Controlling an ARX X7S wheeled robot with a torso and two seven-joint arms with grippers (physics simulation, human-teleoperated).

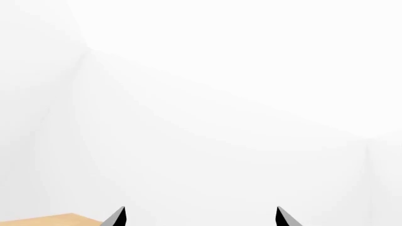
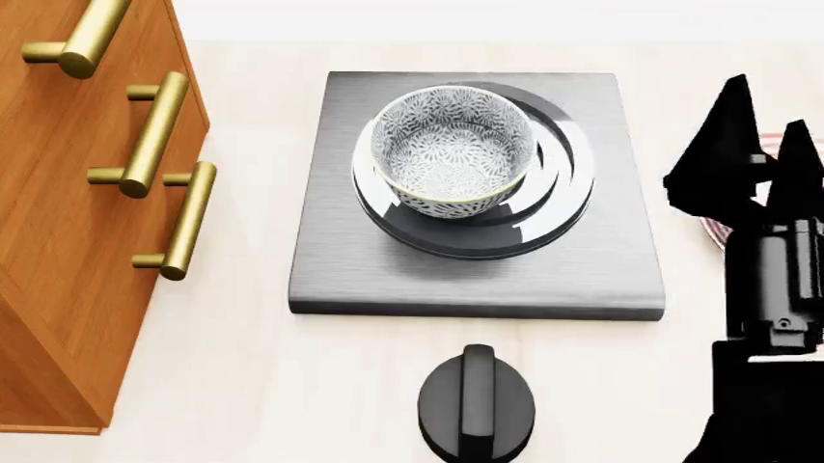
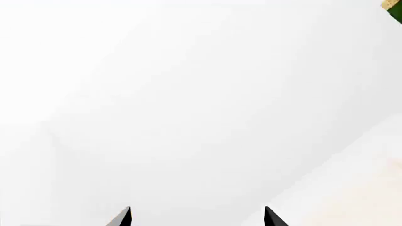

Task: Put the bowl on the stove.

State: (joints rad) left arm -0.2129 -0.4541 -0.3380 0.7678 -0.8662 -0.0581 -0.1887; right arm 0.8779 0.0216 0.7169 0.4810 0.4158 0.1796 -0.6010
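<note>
In the head view the bowl (image 2: 453, 150), white with a grey-blue floral pattern, stands upright on the ring burner of the stove (image 2: 386, 270), a square dark grey slab. No gripper touches it. My right gripper (image 2: 770, 108) is raised to the right of the stove, apart from the bowl; in the right wrist view (image 3: 197, 211) its fingertips stand wide apart with nothing between them, facing a white wall. My left gripper (image 1: 200, 211) is out of the head view; its wrist view shows its fingertips wide apart and empty, also facing white wall.
A black round knob (image 2: 477, 405) lies on the pale counter in front of the stove. A wooden cabinet (image 2: 65, 241) with brass handles (image 2: 187, 222) stands at the left. A plate edge with red rings (image 2: 711, 231) peeks out behind my right arm.
</note>
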